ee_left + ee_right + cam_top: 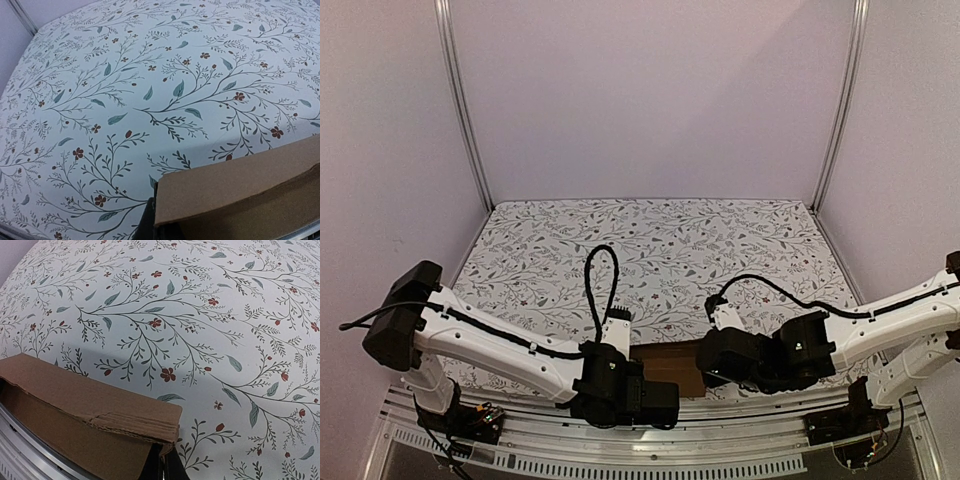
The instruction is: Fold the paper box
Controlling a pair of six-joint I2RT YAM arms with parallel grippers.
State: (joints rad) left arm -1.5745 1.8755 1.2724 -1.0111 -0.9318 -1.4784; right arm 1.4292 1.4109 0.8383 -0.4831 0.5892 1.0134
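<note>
The paper box [672, 366] is seen at the near edge of the flowered tablecloth [660, 240], with its walls raised. Its ends appear to be pinched by the left gripper [655, 392] and the right gripper [712, 362], both clamped narrow at that same edge. The creases should be pressed evenly, with both ends kept level on the cloth.

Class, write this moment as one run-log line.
paper box: at near table edge | left gripper: shut, at its left end | right gripper: shut, at its right end | grip on box: unclear
</note>
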